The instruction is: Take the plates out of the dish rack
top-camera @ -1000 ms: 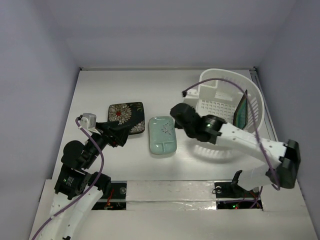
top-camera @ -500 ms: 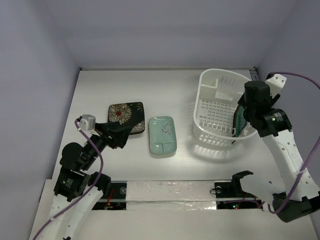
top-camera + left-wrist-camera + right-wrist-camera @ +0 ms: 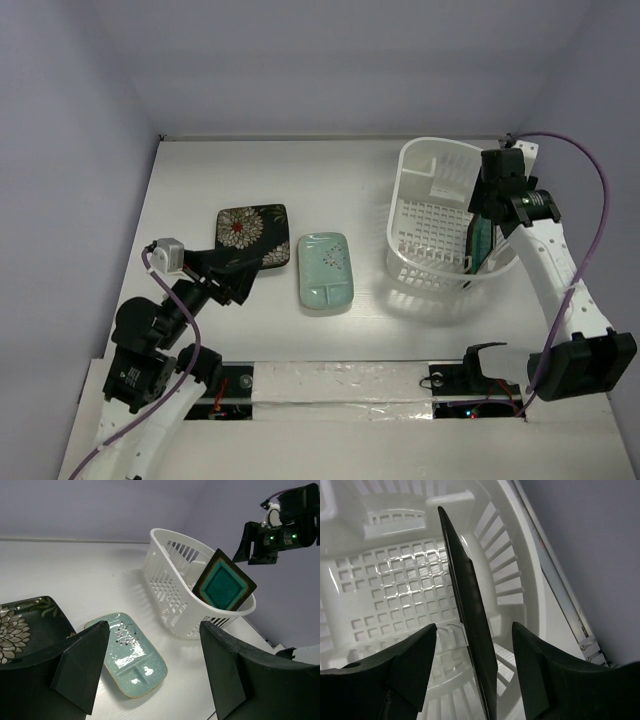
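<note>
The white dish rack [image 3: 432, 148] stands at the table's right. One plate, dark-brown-rimmed with a teal centre [image 3: 223, 582], leans upright against the rack's right wall [image 3: 507, 580]. My right gripper [image 3: 474, 625] hangs open over the rack. Its jaws straddle that plate's top edge [image 3: 465, 595] with gaps on both sides. The black flowered plate [image 3: 252, 235] and the mint-green plate [image 3: 325, 270] lie flat on the table left of the rack. My left gripper [image 3: 152, 625] is open and empty, low over the table by the black plate's near corner [image 3: 30, 625].
A metal rail [image 3: 562, 597] runs along the table's right edge just outside the rack. The right arm's purple cable [image 3: 592, 205] loops beside it. A taped white strip [image 3: 350, 382] crosses the near edge between the arm bases.
My right arm has swung from the mint-green plate across to the rack, opened its jaws, and come down over the upright teal plate. The left arm has shifted slightly.
</note>
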Action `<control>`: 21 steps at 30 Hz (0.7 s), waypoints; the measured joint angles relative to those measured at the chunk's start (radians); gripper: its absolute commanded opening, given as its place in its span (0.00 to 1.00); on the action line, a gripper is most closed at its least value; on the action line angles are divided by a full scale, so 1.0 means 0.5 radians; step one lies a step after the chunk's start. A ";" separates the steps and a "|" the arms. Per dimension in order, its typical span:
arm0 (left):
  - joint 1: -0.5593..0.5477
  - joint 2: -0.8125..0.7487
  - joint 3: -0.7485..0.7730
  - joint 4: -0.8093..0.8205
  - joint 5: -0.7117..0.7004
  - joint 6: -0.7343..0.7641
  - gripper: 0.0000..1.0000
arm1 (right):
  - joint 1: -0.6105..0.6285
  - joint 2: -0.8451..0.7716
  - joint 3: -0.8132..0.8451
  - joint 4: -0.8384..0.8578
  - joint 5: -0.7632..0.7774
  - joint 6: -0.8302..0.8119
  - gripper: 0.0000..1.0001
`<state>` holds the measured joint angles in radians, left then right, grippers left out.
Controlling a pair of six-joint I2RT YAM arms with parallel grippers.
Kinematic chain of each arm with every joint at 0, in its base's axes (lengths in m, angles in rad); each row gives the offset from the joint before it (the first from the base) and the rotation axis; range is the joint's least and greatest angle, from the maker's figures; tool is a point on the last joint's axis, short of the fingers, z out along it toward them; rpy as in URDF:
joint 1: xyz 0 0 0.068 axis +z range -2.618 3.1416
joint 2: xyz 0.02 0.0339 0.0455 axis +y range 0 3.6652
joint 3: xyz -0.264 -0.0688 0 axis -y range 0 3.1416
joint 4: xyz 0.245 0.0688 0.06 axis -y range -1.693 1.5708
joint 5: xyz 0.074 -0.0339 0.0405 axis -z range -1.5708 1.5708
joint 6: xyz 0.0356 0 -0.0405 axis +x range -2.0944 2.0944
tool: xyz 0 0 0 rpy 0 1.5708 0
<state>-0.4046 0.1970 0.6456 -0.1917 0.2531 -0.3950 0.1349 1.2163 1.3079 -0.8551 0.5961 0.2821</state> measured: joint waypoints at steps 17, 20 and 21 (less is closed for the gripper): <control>-0.005 -0.078 0.000 0.000 -0.001 0.001 0.71 | -0.064 0.410 0.001 -0.088 -0.053 -0.053 0.39; -0.013 -0.094 0.000 0.001 -0.001 0.001 0.71 | -0.066 0.452 0.009 -0.127 0.020 -0.043 0.20; -0.018 -0.096 0.000 0.000 -0.001 0.001 0.71 | -0.071 0.471 0.014 -0.140 0.054 -0.037 0.16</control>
<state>-0.4133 0.1490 0.6456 -0.1917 0.2527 -0.3946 0.0994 1.4517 1.3151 -0.9253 0.6231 0.2634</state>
